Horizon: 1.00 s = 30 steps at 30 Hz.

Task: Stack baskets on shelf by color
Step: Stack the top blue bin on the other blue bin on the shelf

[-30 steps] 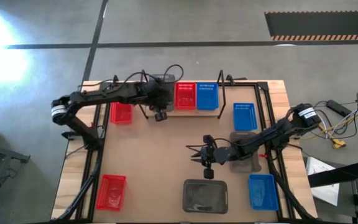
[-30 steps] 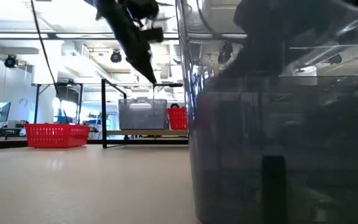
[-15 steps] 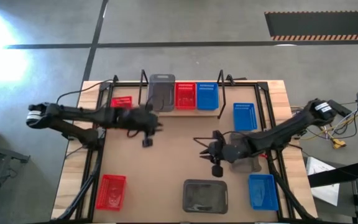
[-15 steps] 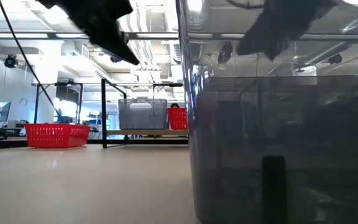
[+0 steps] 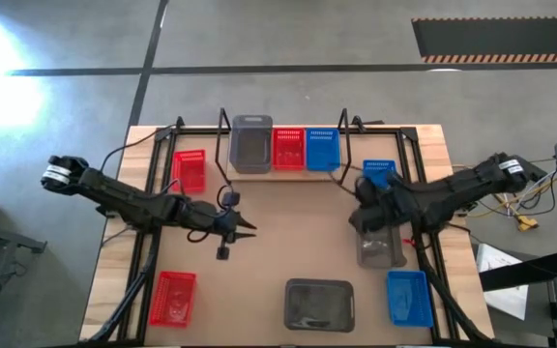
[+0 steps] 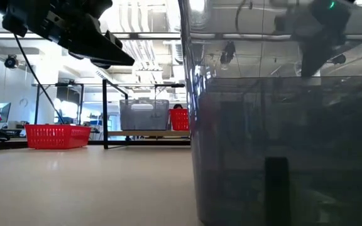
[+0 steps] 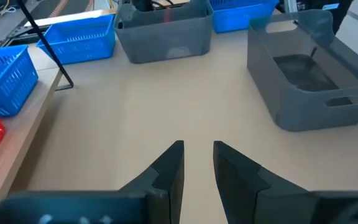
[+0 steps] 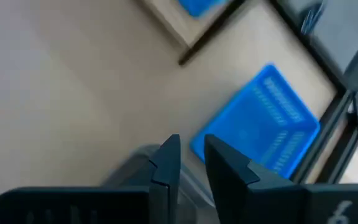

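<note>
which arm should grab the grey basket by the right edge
Right. The right gripper hangs just above that grey basket, next to the blue basket. The left gripper sits mid-table, farther away.

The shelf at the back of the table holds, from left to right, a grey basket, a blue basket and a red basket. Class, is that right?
Not quite. On the shelf the order is grey basket, red basket, then blue basket: red sits in the middle, blue on the right. The high view shows it.

Your left gripper [image 5: 245, 228] has left the shelf [image 5: 283, 172] and moved back to the open table middle, empty. Your right gripper [image 5: 362, 186] moved from the table centre to beside the blue basket [image 5: 380, 180].
</note>
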Tool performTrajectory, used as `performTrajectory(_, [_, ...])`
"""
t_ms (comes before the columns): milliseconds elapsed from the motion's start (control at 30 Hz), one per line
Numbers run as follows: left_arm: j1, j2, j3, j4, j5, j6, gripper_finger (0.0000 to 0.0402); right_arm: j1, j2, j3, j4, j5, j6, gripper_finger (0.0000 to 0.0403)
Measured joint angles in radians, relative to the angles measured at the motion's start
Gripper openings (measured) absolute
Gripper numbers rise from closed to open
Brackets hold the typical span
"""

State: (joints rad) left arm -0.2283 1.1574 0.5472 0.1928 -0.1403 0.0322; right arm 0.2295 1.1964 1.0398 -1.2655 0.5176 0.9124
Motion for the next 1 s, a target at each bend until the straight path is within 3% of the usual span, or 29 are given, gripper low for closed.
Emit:
performTrajectory(200, [0.000,0.002,0.000,0.000,-0.005,0.003,0.0070,-0.289,-0.017,-0.087,0.120,-0.208,-0.301,0.0119])
performTrajectory(400, [-0.001,0.002,-0.003,0.001,-0.006,0.004,0.0070,-0.467,-0.017,-0.124,0.159,-0.289,-0.479,0.0149])
performTrajectory(533, [-0.001,0.002,-0.005,0.001,-0.006,0.007,0.0070,-0.512,-0.017,-0.149,0.258,-0.344,-0.520,0.0155])
performTrajectory(1000, [-0.001,0.002,-0.045,0.052,-0.006,0.006,0.0070,-0.553,-0.017,-0.277,0.344,-0.334,-0.396,0.0122])
